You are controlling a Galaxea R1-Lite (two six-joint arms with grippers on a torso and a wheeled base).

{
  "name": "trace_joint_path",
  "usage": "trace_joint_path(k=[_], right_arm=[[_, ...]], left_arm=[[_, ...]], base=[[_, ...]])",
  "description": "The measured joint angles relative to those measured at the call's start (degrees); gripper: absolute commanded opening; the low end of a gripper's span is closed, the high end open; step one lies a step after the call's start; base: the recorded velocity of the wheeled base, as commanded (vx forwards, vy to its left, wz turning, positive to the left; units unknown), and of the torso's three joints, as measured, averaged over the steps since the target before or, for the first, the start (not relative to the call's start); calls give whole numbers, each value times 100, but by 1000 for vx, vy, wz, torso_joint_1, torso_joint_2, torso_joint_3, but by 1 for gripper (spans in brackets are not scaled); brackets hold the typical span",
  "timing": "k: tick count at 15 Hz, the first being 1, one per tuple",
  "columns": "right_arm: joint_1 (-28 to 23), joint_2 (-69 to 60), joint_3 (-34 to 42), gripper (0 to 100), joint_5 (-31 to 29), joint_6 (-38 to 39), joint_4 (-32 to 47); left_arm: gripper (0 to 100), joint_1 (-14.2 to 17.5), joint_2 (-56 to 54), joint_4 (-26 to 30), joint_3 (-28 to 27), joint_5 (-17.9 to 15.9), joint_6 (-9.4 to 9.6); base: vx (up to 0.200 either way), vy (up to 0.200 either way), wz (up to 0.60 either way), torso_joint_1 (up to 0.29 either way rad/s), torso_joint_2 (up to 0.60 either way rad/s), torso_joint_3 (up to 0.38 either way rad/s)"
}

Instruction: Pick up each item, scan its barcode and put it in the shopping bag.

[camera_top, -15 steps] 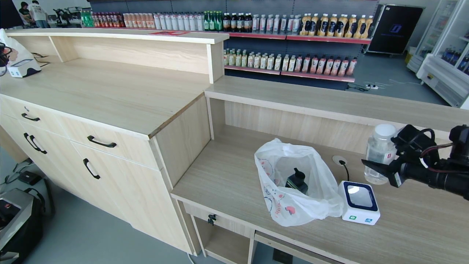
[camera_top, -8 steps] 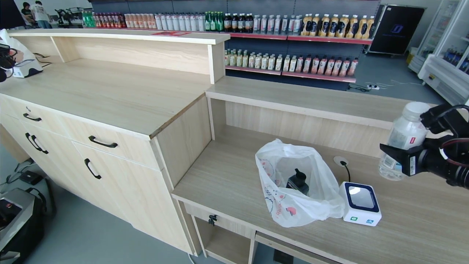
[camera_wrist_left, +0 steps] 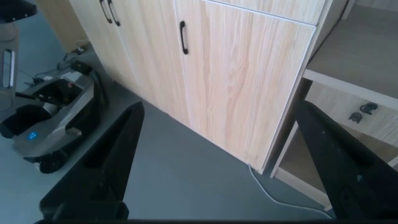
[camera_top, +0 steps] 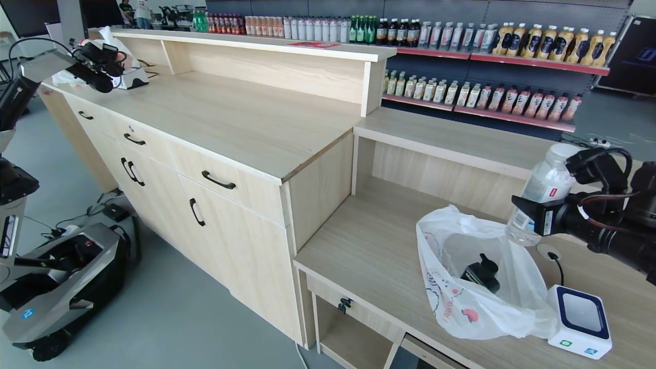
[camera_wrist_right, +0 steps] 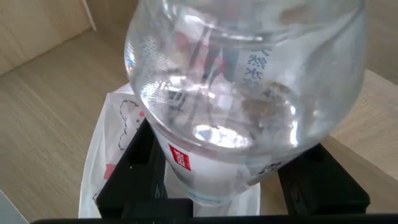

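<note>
My right gripper [camera_top: 538, 215] is shut on a clear water bottle [camera_top: 540, 192] with a white cap and holds it tilted in the air, over the far right rim of the shopping bag [camera_top: 476, 297]. In the right wrist view the bottle [camera_wrist_right: 249, 93] sits between the black fingers [camera_wrist_right: 134, 180], with the bag [camera_wrist_right: 118, 155] below. The white plastic bag stands open on the lower counter [camera_top: 369, 246] and holds a dark bottle [camera_top: 482, 274]. A white scanner [camera_top: 581, 320] with a dark window sits right of the bag. My left gripper [camera_wrist_left: 217, 112] hangs open over the grey floor, beside the cabinet doors [camera_wrist_left: 249, 68].
A taller counter [camera_top: 230, 118] with drawers runs to the left. Shelves of drinks [camera_top: 461, 56] line the back wall. Another robot's base [camera_top: 56, 287] stands on the floor at the left. A cable [camera_top: 556, 259] leaves a hole in the counter behind the scanner.
The head camera has swung, shifting the whole picture. My right gripper raised the water bottle it already held slightly and carried it left, from beyond the scanner to above the bag's rim.
</note>
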Motion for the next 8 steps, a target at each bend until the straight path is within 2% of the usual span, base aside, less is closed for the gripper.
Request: trace_joint_path(k=[8], right_arm=[[-199, 1736, -193, 0, 38, 374, -1220]], left_arm=[[100, -2, 0, 0, 0, 0, 2]], base=[[0, 0, 0, 0, 0, 0]])
